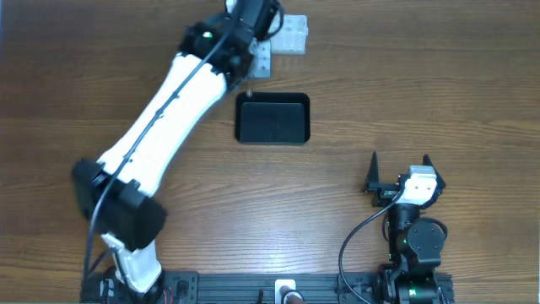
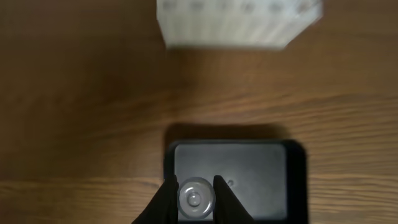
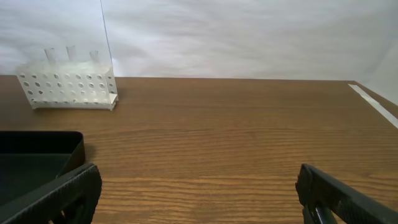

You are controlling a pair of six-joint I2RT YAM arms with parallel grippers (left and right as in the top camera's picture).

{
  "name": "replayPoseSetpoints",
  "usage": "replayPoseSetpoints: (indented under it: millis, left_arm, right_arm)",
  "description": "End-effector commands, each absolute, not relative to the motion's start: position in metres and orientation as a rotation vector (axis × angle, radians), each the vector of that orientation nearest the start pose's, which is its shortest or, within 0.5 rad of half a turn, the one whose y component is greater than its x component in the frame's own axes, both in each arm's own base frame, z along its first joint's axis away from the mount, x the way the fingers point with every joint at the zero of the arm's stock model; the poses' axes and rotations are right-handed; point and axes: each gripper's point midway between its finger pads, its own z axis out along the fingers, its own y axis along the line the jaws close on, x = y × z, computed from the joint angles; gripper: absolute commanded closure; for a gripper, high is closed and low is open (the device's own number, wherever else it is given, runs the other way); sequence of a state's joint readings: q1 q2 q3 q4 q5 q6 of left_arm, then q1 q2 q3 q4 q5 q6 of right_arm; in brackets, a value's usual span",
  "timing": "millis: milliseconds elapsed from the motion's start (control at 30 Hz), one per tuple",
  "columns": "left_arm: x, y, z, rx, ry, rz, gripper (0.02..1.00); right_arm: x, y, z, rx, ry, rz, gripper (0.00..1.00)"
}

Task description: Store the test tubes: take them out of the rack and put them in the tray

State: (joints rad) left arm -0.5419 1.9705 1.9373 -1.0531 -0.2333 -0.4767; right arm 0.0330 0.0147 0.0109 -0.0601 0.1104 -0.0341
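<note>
Setting: a brown wooden tabletop (image 1: 439, 76) carried everything, and the right wrist view had a pale wall behind it.
Tray: the black tray (image 1: 240, 122) sat near the middle, its floor bare where it could be seen.
Rack: the white rack (image 1: 291, 35) stood at 12 o'clock from the tray, a little apart from it.
Left fingers: the left gripper (image 2: 194, 184) was closed on a test tube (image 2: 195, 199), held upright above the tray near one wall. The tube was probably upright because it comes straight up out of a rack hole.
Right fingers: the right gripper (image 1: 399, 165) was spread wide and empty, at 4 o'clock from the tray and well apart. It was likely parked clear of the working arm.
Left wrist view: the tube's round mouth sat between the two fingers, with the tray beneath. In the top view the arm covered that grip.
Right wrist view: seen side-on, three tubes (image 3: 70, 53) stood in the rack. From above they were too small to tell.
</note>
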Motion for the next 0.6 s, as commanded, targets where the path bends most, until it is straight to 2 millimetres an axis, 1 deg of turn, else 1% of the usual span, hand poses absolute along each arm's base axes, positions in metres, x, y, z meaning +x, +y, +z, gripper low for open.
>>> replayPoseSetpoints:
  millis: [33,133,333,600]
  left_arm:
    - [0.434,-0.216,0.165,-0.041,2.670,-0.012,0.901]
    - [0.435,-0.216,0.146,-0.037,2.709,0.014,0.904]
    - [0.429,-0.215,0.111,-0.025,2.799,0.068,0.904]
    - [0.427,-0.214,0.081,-0.020,2.864,0.097,0.893]
  right_arm:
    - [0.246,-0.012,0.159,0.027,1.635,-0.095,0.007]
    - [0.246,-0.012,0.159,0.027,1.636,-0.095,0.007]
    - [0.246,-0.012,0.159,0.027,1.636,-0.095,0.009]
    - [0.246,-0.012,0.159,0.027,1.636,-0.095,0.007]
